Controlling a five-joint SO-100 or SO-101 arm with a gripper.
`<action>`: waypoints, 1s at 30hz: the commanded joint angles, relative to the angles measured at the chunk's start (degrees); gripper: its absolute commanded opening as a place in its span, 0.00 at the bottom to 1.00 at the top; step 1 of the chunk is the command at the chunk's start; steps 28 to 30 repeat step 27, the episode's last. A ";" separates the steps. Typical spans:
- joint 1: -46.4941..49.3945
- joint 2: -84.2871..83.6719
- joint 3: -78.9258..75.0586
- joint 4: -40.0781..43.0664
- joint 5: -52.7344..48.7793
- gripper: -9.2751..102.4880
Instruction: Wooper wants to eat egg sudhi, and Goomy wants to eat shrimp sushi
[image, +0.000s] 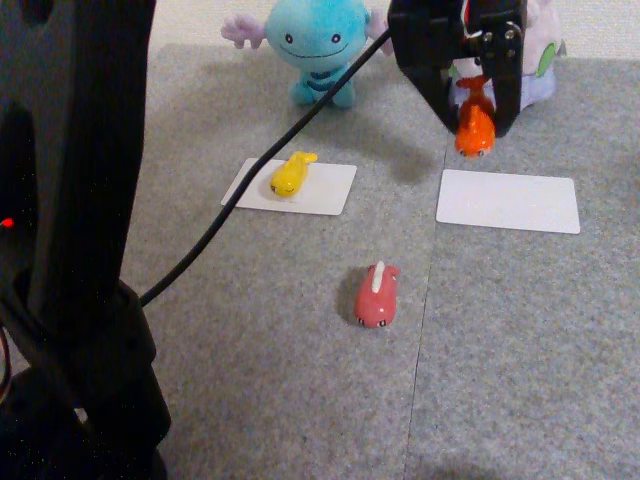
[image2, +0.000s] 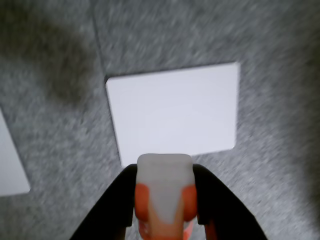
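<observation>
In the other view, the black two-finger tool (image: 476, 125) is gripping the small bright orange fish-shaped toy, the shrimp sushi (image: 475, 128), nose down in the air above the grey felt worktop (image: 300, 350), between the pale lilac plush Goomy (image: 543, 62) and the bare white card (image: 508, 200) laid in front of it, probably its serving spot. The yellow fish-shaped egg sudhi (image: 291, 174) is lying on another white card (image: 315, 190) before the round light-blue plush Wooper (image: 316, 45), seemingly already served. A pink-red fish figure (image: 377, 296) is lying apart, mid-worktop. In the wrist view, the tool (image2: 165, 225) is clamping the shrimp sushi (image2: 164, 190) just beside the white card (image2: 172, 110). No writing is showing anywhere.
</observation>
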 joint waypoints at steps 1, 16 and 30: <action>0.97 3.25 -2.29 -4.13 -0.35 0.14; 4.48 -7.47 -2.29 -9.84 -3.08 0.14; 4.48 -7.82 -2.20 -9.32 -3.34 0.15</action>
